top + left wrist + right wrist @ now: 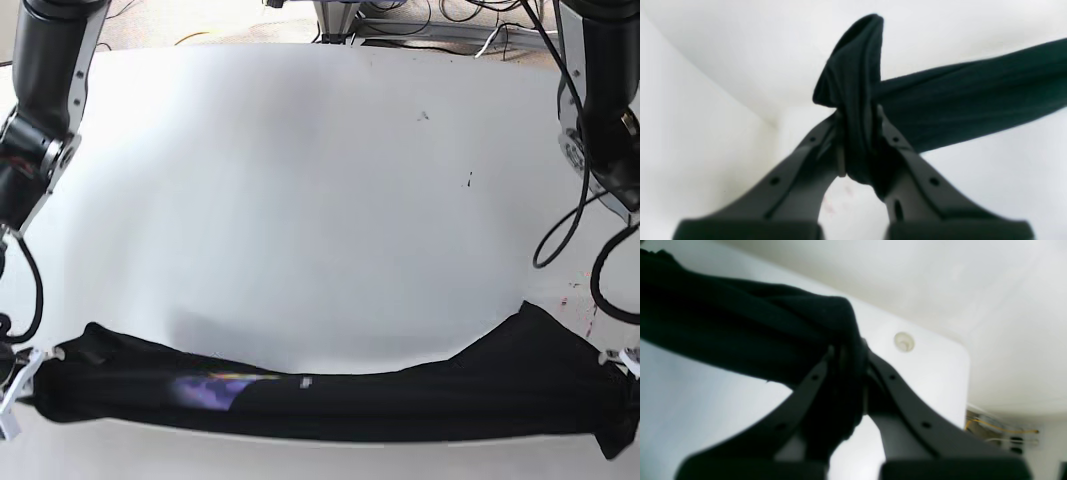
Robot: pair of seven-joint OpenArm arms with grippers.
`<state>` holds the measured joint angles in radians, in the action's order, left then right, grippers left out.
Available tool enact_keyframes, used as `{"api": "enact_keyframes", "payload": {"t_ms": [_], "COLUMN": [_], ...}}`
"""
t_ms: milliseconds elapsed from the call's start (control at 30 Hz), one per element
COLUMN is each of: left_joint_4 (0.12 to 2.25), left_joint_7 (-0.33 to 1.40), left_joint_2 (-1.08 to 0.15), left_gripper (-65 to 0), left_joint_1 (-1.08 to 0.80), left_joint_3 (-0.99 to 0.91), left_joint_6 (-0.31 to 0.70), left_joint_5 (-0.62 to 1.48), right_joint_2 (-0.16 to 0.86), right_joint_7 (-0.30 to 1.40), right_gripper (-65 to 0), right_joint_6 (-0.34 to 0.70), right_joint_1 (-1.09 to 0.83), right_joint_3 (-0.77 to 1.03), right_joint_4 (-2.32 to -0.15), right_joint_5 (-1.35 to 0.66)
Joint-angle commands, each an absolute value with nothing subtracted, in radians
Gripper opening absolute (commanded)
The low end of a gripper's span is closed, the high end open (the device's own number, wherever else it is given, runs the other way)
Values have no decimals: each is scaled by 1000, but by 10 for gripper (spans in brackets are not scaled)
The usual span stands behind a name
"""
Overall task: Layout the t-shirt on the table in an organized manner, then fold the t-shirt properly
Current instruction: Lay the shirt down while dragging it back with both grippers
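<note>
Here, black cloth t-shirt (330,395) stretched lengthwise between hands along near edge of white glossy bench (300,180); left hand (858,113) and right hand (848,351) each pinching one bunched end.

A robotics lab — white table (320,180), loose cables (440,25), robot arms (45,70).

Right tool (848,353): dark two-finger type, jaws clamped on a bunched fold of black t-shirt (740,340); cloth runs off to upper left as a thick rumpled band, w/ a wad hanging down between the fingers (907,400). White glossy worktop (933,373) below, rounded corner at right, one small round hole (904,341) just beyond the tool tips. Bkgd right: blurred yellow wires (1000,428) past the worktop edge.
</note>
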<state>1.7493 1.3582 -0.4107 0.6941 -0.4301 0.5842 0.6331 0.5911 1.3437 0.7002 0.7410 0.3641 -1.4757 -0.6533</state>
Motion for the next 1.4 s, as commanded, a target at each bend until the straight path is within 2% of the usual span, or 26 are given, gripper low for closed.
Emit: {"api": "enact_keyframes", "payload": {"t_ms": [0, 233, 500, 900, 1367], "left_joint_4": [1791, 1801, 1801, 1801, 1797], "left_joint_7": [1334, 1330, 1328, 1328, 1328], "left_joint_2": [-430, -427, -407, -412, -458], "left_gripper": [-650, -650, -650, -650, -650], "left_joint_1": [611, 317, 104, -94, -214], "left_joint_3": [-460, -516, -519, -521, -521], "left_joint_6": [582, 582, 582, 582, 582], "left_joint_5": [680, 779, 799, 792, 789], "right_joint_2": [621, 547, 455, 361, 334], "right_joint_7": [1333, 1334, 1334, 1330, 1328], "right_gripper": [-648, -648, -648, -648, -647], "right_joint_6": [698, 698, 698, 698, 698], "right_joint_1": [659, 384, 160, -77, -226], "right_joint_3": [429, 545, 610, 616, 618], "right_joint_4": [-1549, -1641, -1751, -1854, -1890], "right_joint_5": [-659, -700, -707, -702, -699]}}
